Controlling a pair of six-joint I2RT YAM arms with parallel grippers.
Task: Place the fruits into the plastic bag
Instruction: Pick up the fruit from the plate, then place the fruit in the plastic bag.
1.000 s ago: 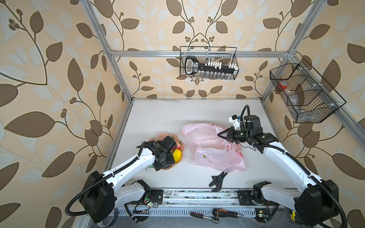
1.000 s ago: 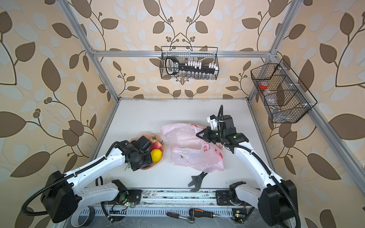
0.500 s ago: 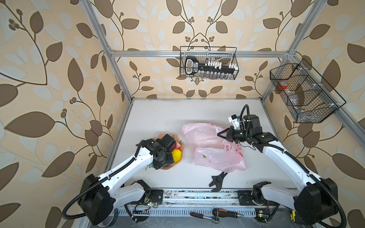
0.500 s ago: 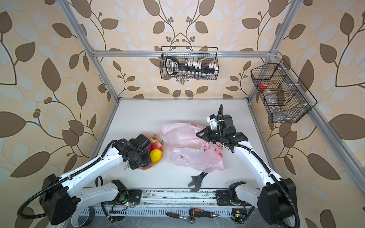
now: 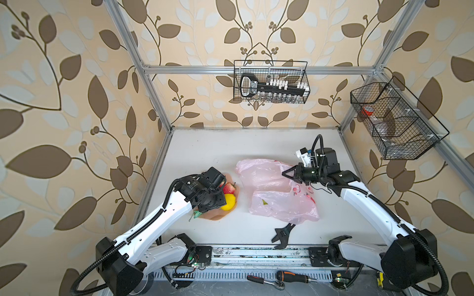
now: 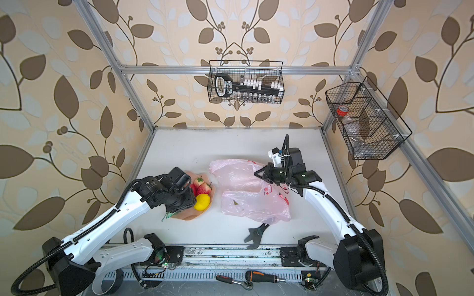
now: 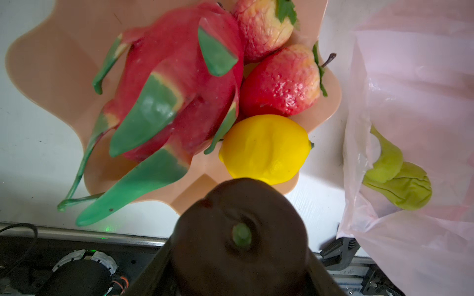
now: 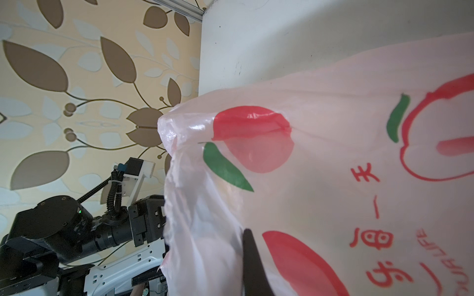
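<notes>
In the left wrist view my left gripper (image 7: 239,271) is shut on a dark purple round fruit (image 7: 238,238) with a green stem stub, beside the near edge of the peach plate (image 7: 51,59). On the plate lie a red-pink dragon fruit (image 7: 174,84), two apples (image 7: 282,82), and a yellow lemon (image 7: 264,148). The pale pink plastic bag (image 5: 272,189) lies right of the plate, and a green piece (image 7: 395,176) shows through its film. My right gripper (image 5: 288,174) is shut on the bag's upper edge and holds it up; one dark finger (image 8: 250,256) presses the film.
A black adjustable wrench (image 5: 282,234) lies near the front edge, just below the bag. A screwdriver (image 5: 292,276) and a ratchet (image 5: 264,282) rest on the front rail. Wire baskets hang on the back wall (image 5: 270,82) and the right wall (image 5: 395,123).
My left wrist has risen over the plate while its jaws closed a little on the purple fruit. The right arm and the bag have stayed put.
</notes>
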